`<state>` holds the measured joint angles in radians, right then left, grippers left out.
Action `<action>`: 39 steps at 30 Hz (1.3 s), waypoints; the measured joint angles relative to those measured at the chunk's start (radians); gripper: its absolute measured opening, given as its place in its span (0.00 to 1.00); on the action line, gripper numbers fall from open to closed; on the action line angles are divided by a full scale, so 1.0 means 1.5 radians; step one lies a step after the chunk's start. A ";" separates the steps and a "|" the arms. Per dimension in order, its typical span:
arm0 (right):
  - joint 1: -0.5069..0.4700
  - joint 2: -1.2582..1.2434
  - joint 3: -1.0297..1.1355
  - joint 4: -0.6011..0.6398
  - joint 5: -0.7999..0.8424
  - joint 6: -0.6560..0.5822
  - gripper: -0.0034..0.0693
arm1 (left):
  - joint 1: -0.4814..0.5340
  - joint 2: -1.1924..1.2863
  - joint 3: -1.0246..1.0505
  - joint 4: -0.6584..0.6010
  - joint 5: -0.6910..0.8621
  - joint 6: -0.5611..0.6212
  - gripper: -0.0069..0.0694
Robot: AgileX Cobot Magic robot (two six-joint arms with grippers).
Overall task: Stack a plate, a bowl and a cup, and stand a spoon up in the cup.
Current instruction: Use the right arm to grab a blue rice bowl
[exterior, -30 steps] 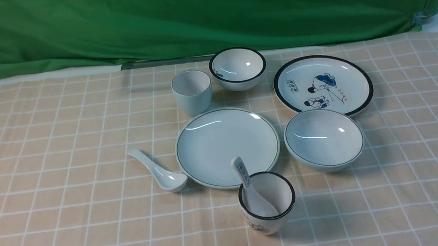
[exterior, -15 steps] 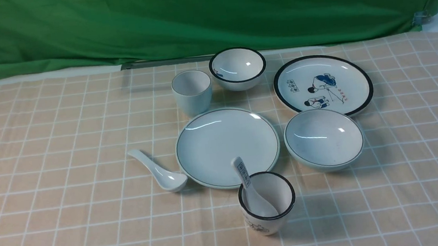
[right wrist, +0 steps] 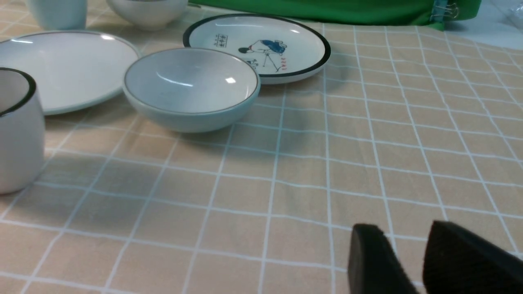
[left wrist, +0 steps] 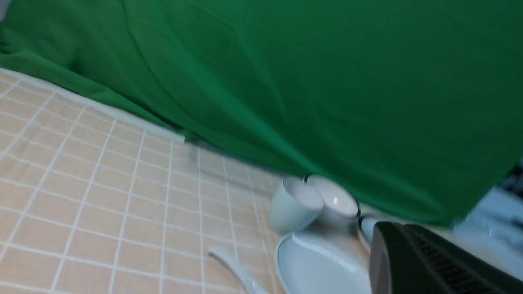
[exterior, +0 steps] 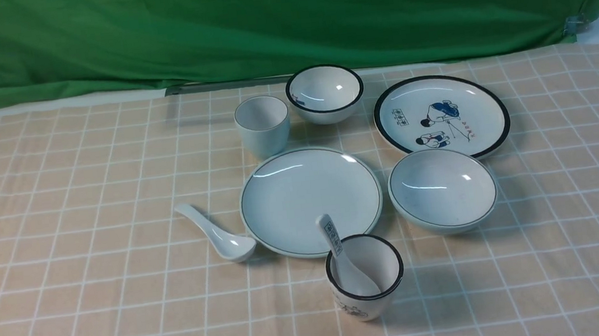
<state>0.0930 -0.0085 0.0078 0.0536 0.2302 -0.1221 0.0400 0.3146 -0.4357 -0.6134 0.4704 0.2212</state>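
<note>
The left tool (left wrist: pixel 408 265) shows as only one dark, ribbed finger in its blurred wrist view and as a dark sliver at the left edge of the front view. It is clenched on nothing. It is well apart from all the crockery. Of the task's things the spoon (exterior: pixel 219 233) lies nearest to it, flat on the worktop (exterior: pixel 57 218), with its scoop just beside the rim of the plate (exterior: pixel 311 200). The cup (exterior: pixel 262 124) stands upright beyond the plate, farther from this tool.

The right tool (right wrist: pixel 404 241) has its two black pads a little parted and grasps nothing. The bowl (right wrist: pixel 191 87) sits ahead of it across a stretch of bare cloth, well apart. The plate is just beside the bowl on the left.

The plate, bowl and cup are glossy pale blue-white ceramic. The plate is flat and round, and the bowl is wide and shallow; both have a thin dark rim line. The cup is plain and has no handle. The spoon is smooth white with a curved handle.

The worktop is covered in tan cloth with a white grid. A black-rimmed cup (exterior: pixel 365 276) holds a printed spoon (exterior: pixel 343 259). A cartoon plate (exterior: pixel 442 116) lies close behind the bowl, and I cannot tell whether they touch.
</note>
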 joint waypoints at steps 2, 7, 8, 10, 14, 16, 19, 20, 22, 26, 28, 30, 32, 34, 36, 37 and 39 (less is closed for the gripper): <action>0.000 0.000 0.000 0.000 0.000 0.000 0.37 | 0.000 0.091 -0.068 0.004 0.086 0.065 0.10; 0.000 0.000 0.000 0.000 0.000 0.000 0.37 | -0.063 0.297 -0.174 0.004 0.155 0.167 0.10; 0.000 0.000 0.000 0.000 0.000 0.000 0.37 | -0.106 0.337 -0.187 0.010 0.148 0.175 0.10; 0.000 0.000 0.000 0.000 -0.002 0.000 0.37 | -0.174 0.394 -0.204 0.027 0.140 0.187 0.10; 0.000 0.000 0.000 0.000 -0.027 0.002 0.37 | -0.263 0.448 -0.215 0.031 0.132 0.190 0.10; 0.000 0.000 0.000 0.015 -0.086 0.081 0.37 | -0.314 0.459 -0.218 0.030 0.109 0.198 0.10; 0.000 0.000 0.000 0.055 -0.150 0.221 0.37 | -0.342 0.454 -0.218 0.030 0.080 0.212 0.10; 0.000 0.000 0.000 0.073 -0.191 0.328 0.37 | -0.352 0.446 -0.218 0.028 0.066 0.228 0.10; 0.000 0.001 0.000 0.077 -0.223 0.370 0.37 | -0.354 0.437 -0.218 0.029 0.058 0.247 0.10; 0.013 0.024 -0.034 0.081 -0.205 0.401 0.30 | -0.354 0.414 -0.218 0.029 0.039 0.268 0.10; 0.027 0.058 -0.073 0.081 -0.150 0.368 0.28 | -0.354 0.409 -0.218 0.030 0.031 0.272 0.10; 0.059 0.148 -0.182 0.082 -0.054 0.260 0.25 | -0.354 0.405 -0.218 0.031 0.011 0.274 0.10; 0.091 0.257 -0.286 0.082 0.040 0.145 0.24 | -0.354 0.404 -0.218 0.031 -0.001 0.274 0.10; 0.116 0.364 -0.376 0.082 0.136 0.059 0.24 | -0.354 0.402 -0.218 0.031 -0.001 0.274 0.10; 0.130 0.484 -0.455 0.082 0.208 -0.018 0.24 | -0.354 0.388 -0.218 0.031 0.002 0.274 0.10; 0.134 0.540 -0.493 0.082 0.239 -0.048 0.25 | -0.354 0.376 -0.218 0.031 0.006 0.274 0.10; 0.139 0.634 -0.560 0.081 0.272 -0.095 0.25 | -0.354 0.348 -0.218 0.032 0.012 0.274 0.10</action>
<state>0.3011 0.9429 -0.8320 0.1750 0.6379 -0.2647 -0.4912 0.8362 -0.7632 -0.5654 0.4881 0.6329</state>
